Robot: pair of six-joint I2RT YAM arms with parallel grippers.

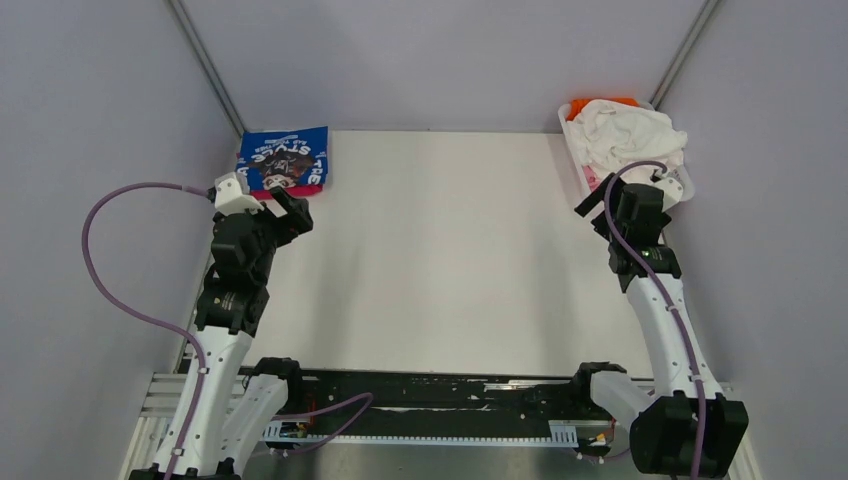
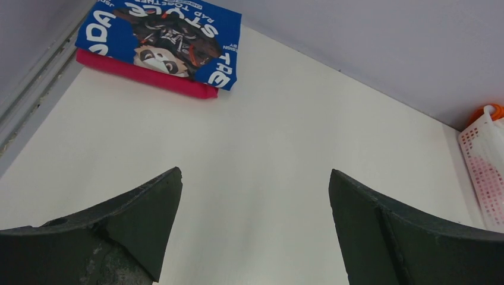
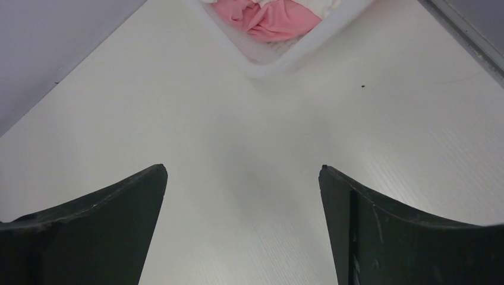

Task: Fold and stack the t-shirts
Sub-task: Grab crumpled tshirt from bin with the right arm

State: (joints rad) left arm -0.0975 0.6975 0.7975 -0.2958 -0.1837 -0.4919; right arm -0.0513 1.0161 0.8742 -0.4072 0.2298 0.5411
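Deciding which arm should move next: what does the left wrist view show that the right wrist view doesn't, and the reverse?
Only left wrist: the folded blue t-shirt lying on a folded pink one in the far corner, and orange fabric at the rim of the basket. Only right wrist: crumpled pink fabric inside that basket. Both: the basket, the white table, and an open, empty gripper, the left gripper and the right gripper.

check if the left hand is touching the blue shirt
Apart. The left wrist view shows bare table between the open left hand and the blue t-shirt.

Blue white-lettered tee (image 1: pixel 285 158) atop pink tee (image 2: pixel 142 76).
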